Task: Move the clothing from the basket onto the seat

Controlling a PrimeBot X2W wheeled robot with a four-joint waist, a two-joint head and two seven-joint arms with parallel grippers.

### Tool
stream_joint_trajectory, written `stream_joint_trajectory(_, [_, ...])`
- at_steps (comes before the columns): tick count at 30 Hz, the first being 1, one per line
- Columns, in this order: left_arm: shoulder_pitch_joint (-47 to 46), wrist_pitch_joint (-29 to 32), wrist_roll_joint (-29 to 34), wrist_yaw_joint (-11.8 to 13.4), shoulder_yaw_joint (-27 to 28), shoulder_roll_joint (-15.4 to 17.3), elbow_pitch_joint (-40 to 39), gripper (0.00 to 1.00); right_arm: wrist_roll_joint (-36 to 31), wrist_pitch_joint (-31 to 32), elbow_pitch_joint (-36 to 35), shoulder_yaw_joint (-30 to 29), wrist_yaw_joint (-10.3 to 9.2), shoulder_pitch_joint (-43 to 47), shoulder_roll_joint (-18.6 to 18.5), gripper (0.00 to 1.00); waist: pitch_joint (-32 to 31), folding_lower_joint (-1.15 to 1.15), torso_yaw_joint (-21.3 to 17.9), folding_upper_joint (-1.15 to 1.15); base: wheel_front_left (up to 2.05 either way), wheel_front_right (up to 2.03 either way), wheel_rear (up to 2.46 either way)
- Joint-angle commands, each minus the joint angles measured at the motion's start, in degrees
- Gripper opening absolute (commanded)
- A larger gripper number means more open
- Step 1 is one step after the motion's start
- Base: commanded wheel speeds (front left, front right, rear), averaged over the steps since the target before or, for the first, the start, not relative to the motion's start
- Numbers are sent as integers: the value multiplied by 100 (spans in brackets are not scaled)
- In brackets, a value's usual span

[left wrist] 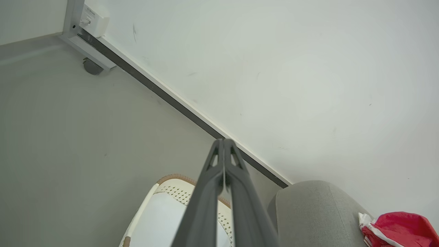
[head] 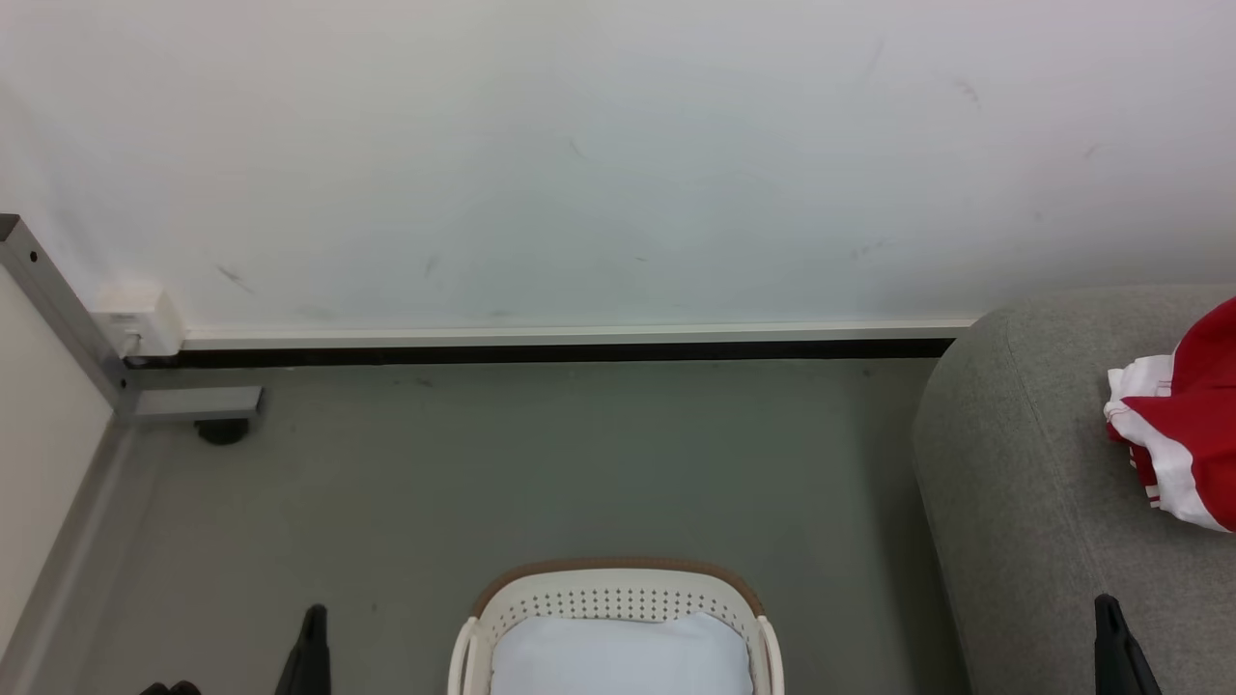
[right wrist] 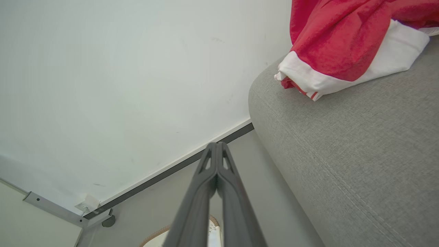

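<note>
Grey floor (head: 483, 463) under a white wall (head: 618, 145). On that floor, close in front: the basket (head: 618, 600), with just its pale lining (head: 618, 656) inside and no red to see. Over on the seat (head: 1024, 483), a little in from its rounded edge: the clothing (head: 1193, 415), in a soft heap. Pinched tight and holding nothing: left gripper (left wrist: 223, 142) and right gripper (right wrist: 216, 145). Probably all done. Peek deeper into the basket to be sure. Keep both grippers away from the heap, so as not to drag it off.

No legible text that I can log, one short line of dark print on the white wall box (left wrist: 96, 19), eleven o'clock in my left wrist view, too small to read
</note>
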Motion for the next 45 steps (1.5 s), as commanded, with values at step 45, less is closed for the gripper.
stream_joint_trajectory(45, [-509,812,-3069,-111,238,31,-98,0,3238,813,-105,-92,-8,-582,-82,0,48,0,22,0,0,0,0])
